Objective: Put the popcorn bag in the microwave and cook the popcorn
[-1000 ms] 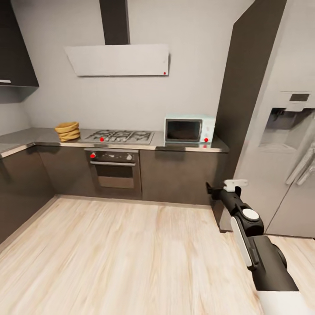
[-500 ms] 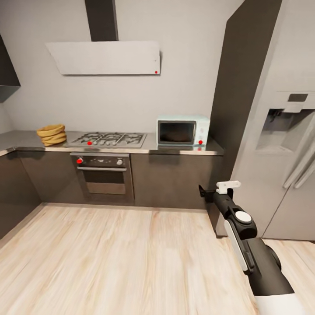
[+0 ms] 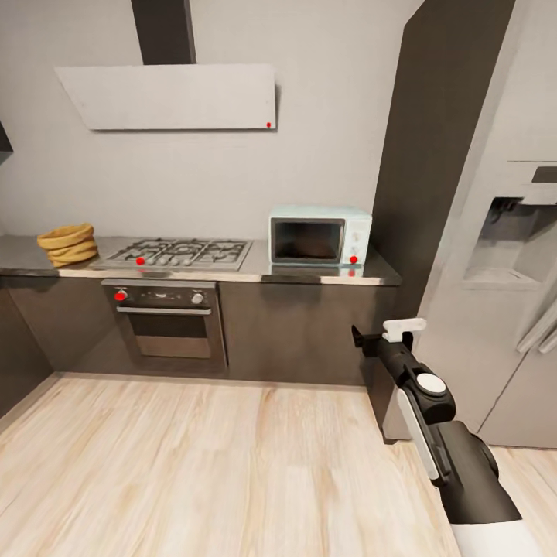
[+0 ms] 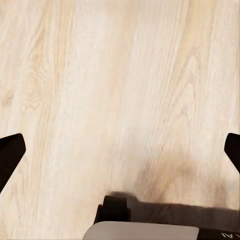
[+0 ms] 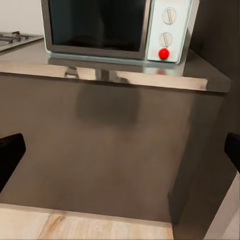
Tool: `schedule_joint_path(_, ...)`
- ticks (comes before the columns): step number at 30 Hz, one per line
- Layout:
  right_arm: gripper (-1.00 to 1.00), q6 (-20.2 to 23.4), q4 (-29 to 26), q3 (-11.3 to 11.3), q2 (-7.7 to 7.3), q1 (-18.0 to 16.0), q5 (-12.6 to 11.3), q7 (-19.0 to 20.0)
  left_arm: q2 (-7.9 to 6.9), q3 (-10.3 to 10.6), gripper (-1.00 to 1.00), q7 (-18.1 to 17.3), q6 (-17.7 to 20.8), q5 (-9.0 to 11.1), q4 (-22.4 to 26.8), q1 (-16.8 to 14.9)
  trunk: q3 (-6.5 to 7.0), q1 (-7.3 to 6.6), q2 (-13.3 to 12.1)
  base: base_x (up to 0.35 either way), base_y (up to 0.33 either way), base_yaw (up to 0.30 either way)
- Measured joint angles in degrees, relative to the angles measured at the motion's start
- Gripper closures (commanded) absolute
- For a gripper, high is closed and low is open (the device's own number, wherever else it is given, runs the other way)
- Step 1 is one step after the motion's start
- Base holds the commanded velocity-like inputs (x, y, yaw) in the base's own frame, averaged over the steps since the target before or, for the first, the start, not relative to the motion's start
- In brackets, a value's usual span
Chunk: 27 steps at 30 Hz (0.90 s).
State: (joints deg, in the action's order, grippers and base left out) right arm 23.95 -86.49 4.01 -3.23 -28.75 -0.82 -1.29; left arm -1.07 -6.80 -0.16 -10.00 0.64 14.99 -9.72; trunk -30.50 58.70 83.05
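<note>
On the grey worktop (image 3: pixel 325 272) against the far wall sits the mint-blue microwave (image 3: pixel 319 236), door shut, beside the gas hob (image 3: pixel 176 253). A tan stack (image 3: pixel 68 244) at the worktop's far left may be the popcorn bag; I cannot confirm it. Over the last second the camera has moved closer, so the robot seems to be approaching. Right claw (image 5: pixel 120 150) spread wide, empty; left claw (image 4: pixel 120 150) wide over the wood floor (image 4: pixel 100 90).

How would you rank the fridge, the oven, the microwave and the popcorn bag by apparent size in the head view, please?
1. fridge, cut off by the frame, clearly largest
2. oven
3. microwave
4. popcorn bag, smallest

The fridge also stands nearer the camera, which enlarges it further.
</note>
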Motion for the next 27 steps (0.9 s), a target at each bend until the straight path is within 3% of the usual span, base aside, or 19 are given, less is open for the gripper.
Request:
schedule_joint_path(6,-1.0,1.07,-0.08,-0.76,0.04,-0.49,0.07,-0.08,-0.02,-0.03,-1.0,0.0,0.0,0.0,0.0,0.0,0.0,0.0,0.0,0.34,-0.034,0.0)
schedule_joint_path(13,-1.0,10.48,0.02,-1.22,0.19,-6.33,-0.35,-0.06,-0.09,-0.23,-1.0,0.0,0.0,0.01,0.0,0.0,0.0,0.0,0.0,0.34,-0.001,0.0)
schedule_joint_path(18,-1.0,10.98,-0.05,-2.21,0.11,-6.38,-0.28,-0.08,-0.02,-0.28,-1.0,0.04,0.0,0.07,0.0,0.08,0.0,0.03,0.0,0.168,0.0,0.0)
schedule_joint_path(22,-1.0,11.08,-1.72,-3.21,0.11,-5.99,-0.3,-0.04,0.84,-0.57,-1.0,0.18,0.14,0.18,0.02,0.25,0.0,0.03,-0.01,0.012,0.0,0.0)
schedule_joint_path(27,-1.0,11.23,-2.27,-2.99,0.19,-5.69,-0.3,0.0,0.94,-0.69,-1.0,0.25,0.73,0.17,0.01,0.2,0.89,-1.06,-2.0,0.001,0.0,0.0)
